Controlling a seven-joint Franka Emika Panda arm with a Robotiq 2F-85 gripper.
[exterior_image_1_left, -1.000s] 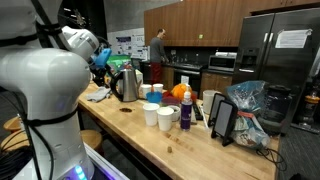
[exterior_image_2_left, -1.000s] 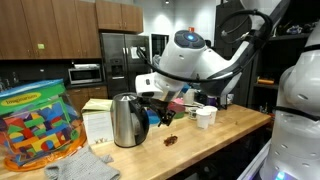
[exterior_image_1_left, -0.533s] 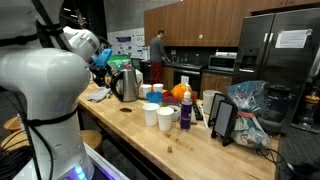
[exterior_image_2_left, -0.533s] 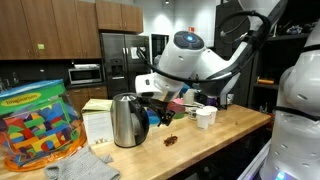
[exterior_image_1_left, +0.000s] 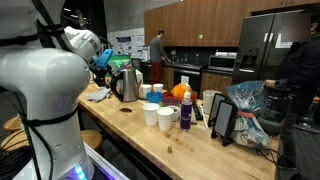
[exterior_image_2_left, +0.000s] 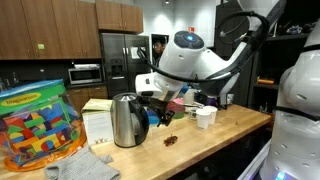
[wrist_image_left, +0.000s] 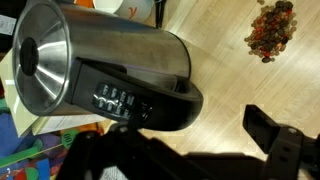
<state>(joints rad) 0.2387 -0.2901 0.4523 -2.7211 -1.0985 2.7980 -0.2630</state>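
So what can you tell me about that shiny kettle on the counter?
The kettle is a tall jug, brushed steel by the look of it, and it reflects the room. A black handle runs down one side and has a row of small buttons. The kettle stands upright on the wooden counter, near a small pile of brown crumbs. The robot's tool hangs open close to the handle. Whether it touches the kettle cannot be told.

A dark-clothed person (exterior_image_1_left: 298, 75) has stepped in before the fridge (exterior_image_1_left: 262, 45)
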